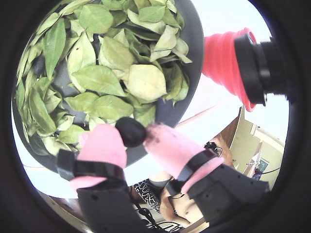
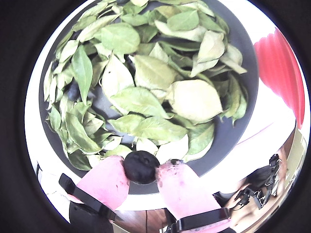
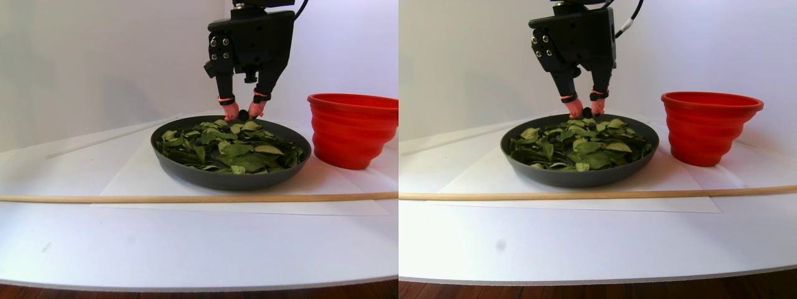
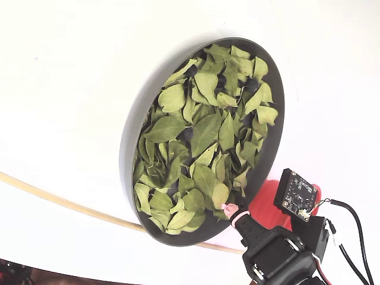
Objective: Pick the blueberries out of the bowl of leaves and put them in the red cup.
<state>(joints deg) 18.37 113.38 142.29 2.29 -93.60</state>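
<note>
My gripper (image 1: 132,133) pinches one dark blueberry (image 1: 130,131) between its two pink fingertips (image 1: 103,143), low in the frame of both wrist views; the berry (image 2: 141,167) sits squeezed from both sides, just over the near rim of the bowl (image 2: 226,138). In the stereo pair view my gripper (image 3: 243,113) hangs tips-down at the back edge of the bowl (image 3: 230,177), in the upper middle of the left half, with its black body rising out of the top of the frame. The fixed view shows only one pink tip (image 4: 229,209) at the bowl's lower right edge, so the berry cannot be made out there.

The wide dark grey bowl (image 4: 133,127) is filled with leaves (image 1: 99,80), green and yellow-green, oval and pointed, some curled; they cover most of the bottom, and grey patches show between them in the left part of both wrist views. A few small dark spots lie among the leaves (image 4: 205,133) in the fixed view, but I cannot tell whether they are berries or gaps.

The red cup (image 3: 352,128) stands just beside the bowl, at the right of the left half of the stereo pair; it is upright, ribbed and flared. In a wrist view it (image 1: 223,60) appears at the upper right, partly behind a black camera housing (image 1: 257,65). All rest on a white tabletop (image 3: 187,237), where a thin wooden rod (image 3: 124,198) lies across in front of the bowl.
</note>
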